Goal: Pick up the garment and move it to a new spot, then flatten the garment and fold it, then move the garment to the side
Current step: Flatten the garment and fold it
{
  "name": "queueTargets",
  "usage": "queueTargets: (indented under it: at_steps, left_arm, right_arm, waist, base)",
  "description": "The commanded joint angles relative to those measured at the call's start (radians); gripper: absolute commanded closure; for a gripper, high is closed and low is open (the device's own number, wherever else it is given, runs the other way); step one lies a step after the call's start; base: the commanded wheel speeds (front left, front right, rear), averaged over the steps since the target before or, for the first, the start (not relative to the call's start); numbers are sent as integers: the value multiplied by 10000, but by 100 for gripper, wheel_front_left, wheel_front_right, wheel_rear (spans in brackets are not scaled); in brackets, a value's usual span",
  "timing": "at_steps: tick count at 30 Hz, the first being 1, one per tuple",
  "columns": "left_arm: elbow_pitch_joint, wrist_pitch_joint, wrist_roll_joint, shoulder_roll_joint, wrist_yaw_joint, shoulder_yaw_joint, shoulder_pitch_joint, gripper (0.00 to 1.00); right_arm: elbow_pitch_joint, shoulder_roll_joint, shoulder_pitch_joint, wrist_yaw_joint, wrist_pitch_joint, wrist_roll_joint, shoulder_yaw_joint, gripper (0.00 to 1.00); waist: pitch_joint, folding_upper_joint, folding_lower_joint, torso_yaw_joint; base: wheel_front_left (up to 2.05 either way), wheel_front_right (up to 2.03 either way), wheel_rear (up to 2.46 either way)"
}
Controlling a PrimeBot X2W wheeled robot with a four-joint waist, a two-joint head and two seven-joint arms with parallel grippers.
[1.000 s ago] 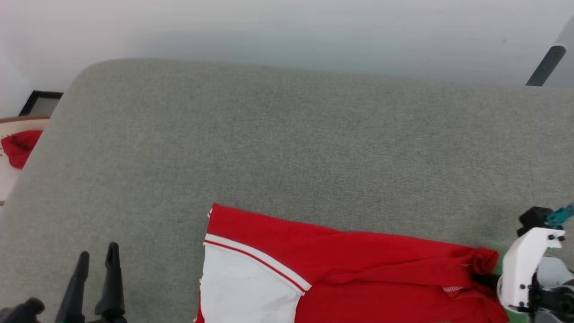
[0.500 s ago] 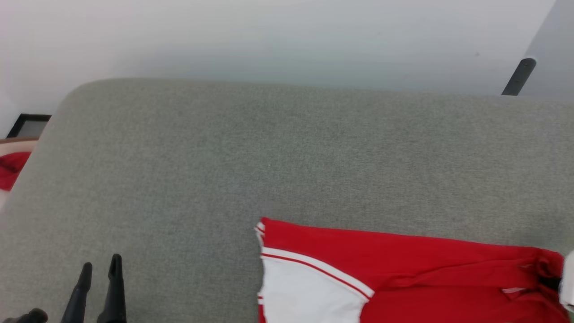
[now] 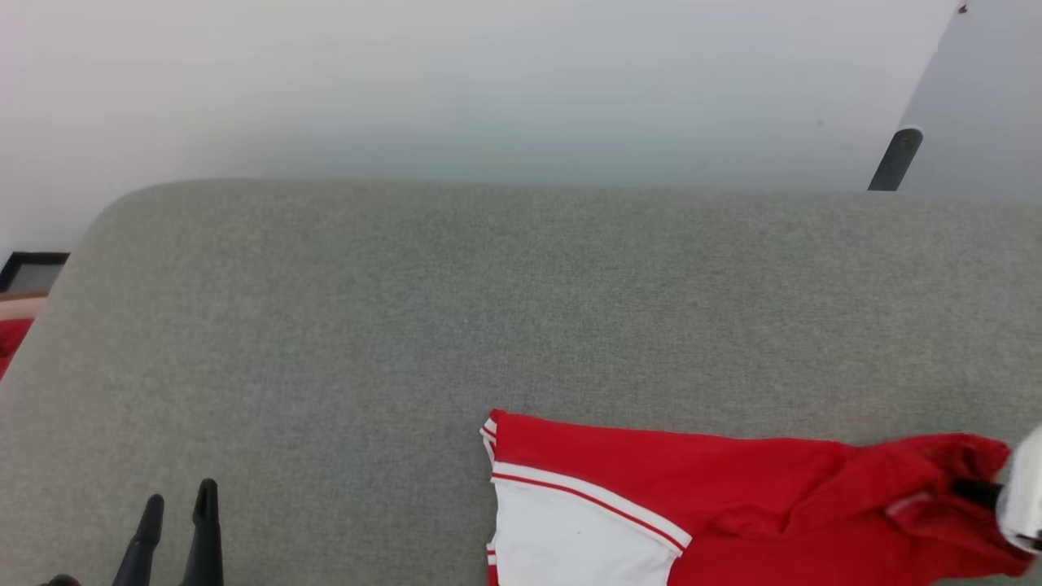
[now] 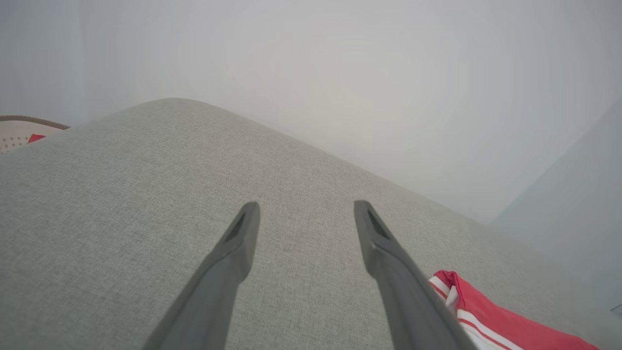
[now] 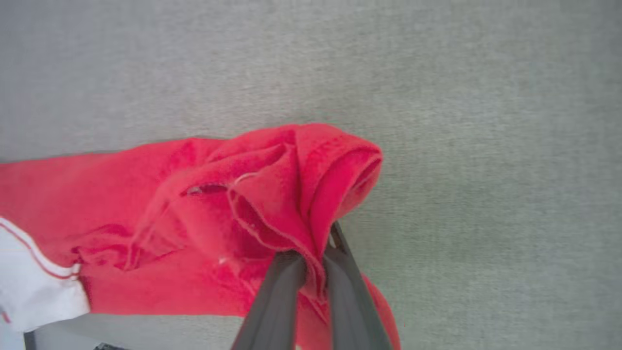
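Right gripper [image 5: 313, 257], bottom middle of the right wrist view: fingers pressed together, pinching a red fold of the garment [image 3: 733, 505]. The garment lies at lower right of the head view on the grey cushion [image 3: 366, 325], white sleeve toward bottom centre. Since a second ago the pinched end has bunched up and risen where it lay flatter. The whole frame also shifted, so the camera moved. Left gripper [image 3: 181, 492] at lower left, fingers spread, empty, well apart from the shirt. Folding looks underway; the move to the side not yet done.

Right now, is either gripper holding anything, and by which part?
Right gripper pinches the shirt by a bunched red fold at the end far from the white sleeve. Left gripper is open, empty.
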Motion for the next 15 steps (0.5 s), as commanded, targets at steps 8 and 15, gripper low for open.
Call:
queueTargets:
  at_steps: [8, 15]
  left_arm:
    - [-59, 27, 7, 84, 89, 13, 282, 0]
    - [-57, 40, 16, 43, 63, -138, 189, 0]
  right_arm:
    - [-2467, 782, 883, -9, 968, 1392, 506, 100]
    - [-4052, 2091, 1156, -9, 1441, 1777, 1068, 100]
  waist:
    - [-390, 0, 0, -124]
    - [-521, 0, 0, 92]
  base:
    - [0, 0, 0]
    - [0, 0, 0]
